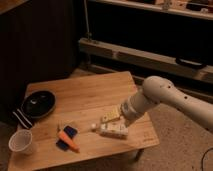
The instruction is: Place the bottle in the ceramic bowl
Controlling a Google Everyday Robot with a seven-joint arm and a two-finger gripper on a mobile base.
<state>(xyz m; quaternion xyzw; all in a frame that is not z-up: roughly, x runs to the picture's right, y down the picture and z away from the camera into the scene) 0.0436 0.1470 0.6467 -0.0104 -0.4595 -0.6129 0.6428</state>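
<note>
Though dim, tool [120, 124] over wooden table [95, 95]

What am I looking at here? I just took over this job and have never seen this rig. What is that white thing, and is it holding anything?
There is one camera, looking down on a wooden table. The white shape on the right is the robot's single arm. Its pincer sits at the tip, above the bottle, which lies on its side. It does not grip the bottle. Also on the table are a carrot, a paper cup and, far left, the black ceramic bowl.
</note>
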